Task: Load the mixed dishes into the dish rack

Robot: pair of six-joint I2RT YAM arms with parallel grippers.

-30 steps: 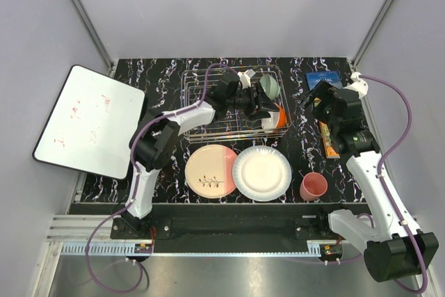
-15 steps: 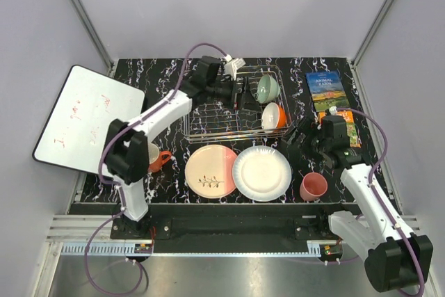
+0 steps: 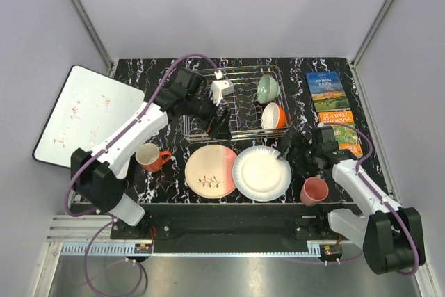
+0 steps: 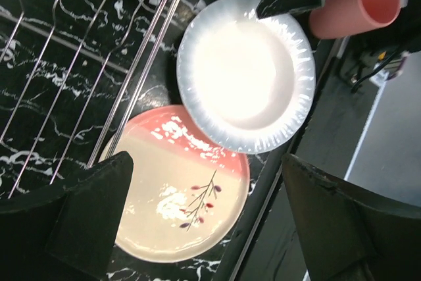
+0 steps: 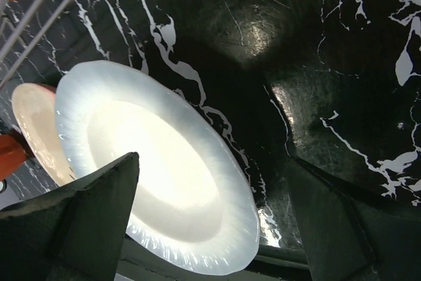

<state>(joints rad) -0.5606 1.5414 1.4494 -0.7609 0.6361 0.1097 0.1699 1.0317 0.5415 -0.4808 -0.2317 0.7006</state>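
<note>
The dish rack holds a mint-green bowl and an orange bowl at its right end. In front of it lie the pink-and-cream plate and the white plate side by side. The mug stands to the left, the pink cup to the right. My left gripper hangs open over the rack's near edge, above the pink-and-cream plate. My right gripper is open and low at the white plate's right rim, touching nothing.
A white board lies at the far left, overhanging the table. Two books lie at the right, behind my right arm. The table's front edge runs just below the plates and cup.
My left gripper opened and drew back out of the rack toward its near edge, leaving the orange bowl there. My right arm swung down and left to the white plate.
</note>
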